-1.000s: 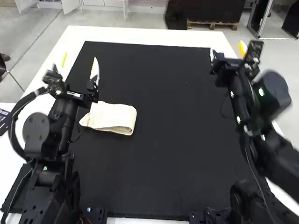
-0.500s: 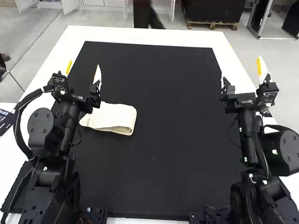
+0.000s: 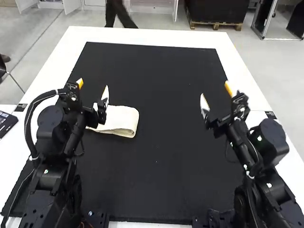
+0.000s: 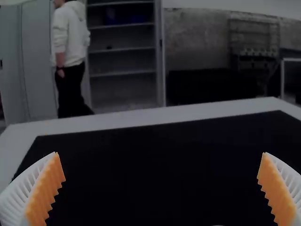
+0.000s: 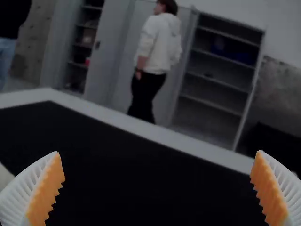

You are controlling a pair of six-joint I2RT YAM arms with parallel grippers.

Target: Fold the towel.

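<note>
Cream cloth, the towel (image 3: pixel 124 118) lies folded on the black mat (image 3: pixel 156 166) that covers much of the white bench (image 3: pixel 142 35), left of the middle in the high view. Its rounded fold faces the middle of the mat, and layers show at the near corner there. The rest of it runs in behind the left pincer (image 3: pixel 93 85), which hides part of its far edge and its left end; the two do not touch.

In the right wrist view a pale patch (image 5: pixel 3 176) is cut off at the edge, too little of it showing to name. A dark flat thing (image 3: pixel 5 124) on the bench is cut off at the high view's left edge.

The left arm (image 3: pixel 50 128) points forward, a black hose (image 3: pixel 33 111) looping along its outer side. Its pincer (image 4: pixel 161 155) is spread wide, with nothing between the orange pads (image 4: pixel 47 188). The right arm (image 3: pixel 275 137) leans inward over the mat, well apart from the towel; the right pincer (image 3: pixel 215 90) is also wide apart and has hold of nothing.
</note>
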